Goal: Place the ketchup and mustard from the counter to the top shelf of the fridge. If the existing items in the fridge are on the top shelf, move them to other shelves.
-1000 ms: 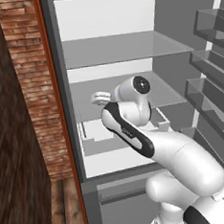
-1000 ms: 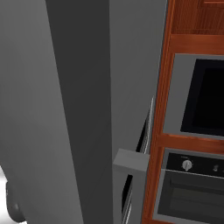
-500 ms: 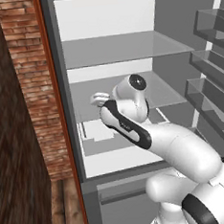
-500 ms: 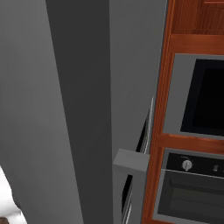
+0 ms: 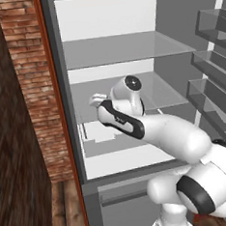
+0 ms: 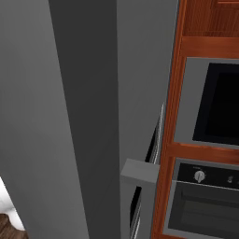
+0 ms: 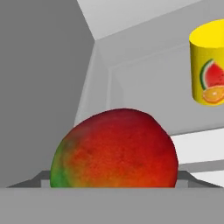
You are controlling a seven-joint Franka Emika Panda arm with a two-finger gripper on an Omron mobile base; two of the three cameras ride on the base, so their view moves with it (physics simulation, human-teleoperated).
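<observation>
fridge: door open, arm reaching into the middle level | inside: mango close before the hand camera, yellow fruit-print can behind it, toward the back wall | gripper: spread wide, mango between the tips | ketchup, mustard: location cannot be told | change: arm has pushed deeper into the fridge

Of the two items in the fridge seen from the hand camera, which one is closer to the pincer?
The red-and-green mango: it looms large, low in the middle of the hand view, directly ahead. The yellow can with fruit pictures looks smaller and sits farther back, off to the upper right.
</observation>
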